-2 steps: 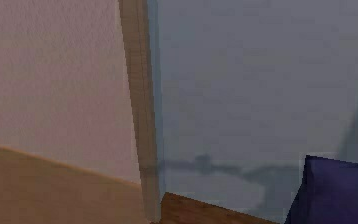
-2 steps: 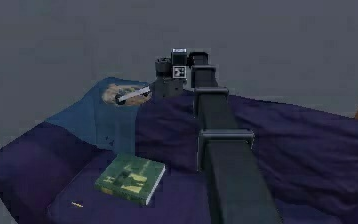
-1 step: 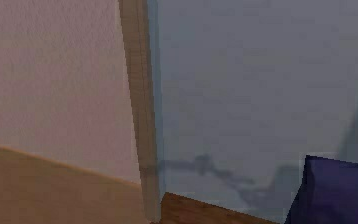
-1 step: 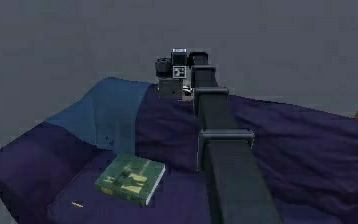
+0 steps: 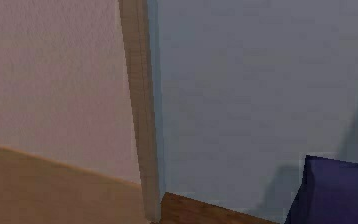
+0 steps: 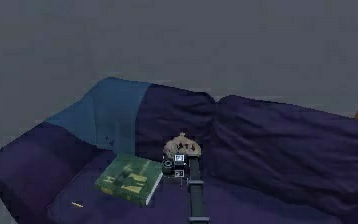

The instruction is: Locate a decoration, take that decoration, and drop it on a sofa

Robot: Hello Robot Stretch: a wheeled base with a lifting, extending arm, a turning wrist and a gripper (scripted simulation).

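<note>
Arm (image 6: 199, 200) rises from arm side view's bottom edge over dark blue sofa (image 6: 287, 140) seat; gripper (image 6: 168, 166) at its far end, by tan rounded decoration (image 6: 183, 146) at seat's back edge, mid-sofa; cannot tell claw's width, nor whether it holds anything; green book (image 6: 127, 180) near seat's back edge, left of arm; lighter blue throw (image 6: 102, 110) over back's left end; forward view: wall corner (image 5: 139, 100), wooden floor (image 5: 47, 190).

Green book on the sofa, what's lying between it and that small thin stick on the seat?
Nothing: in the arm side view, only bare purple seat cushion separates the green book from the stick.
</note>
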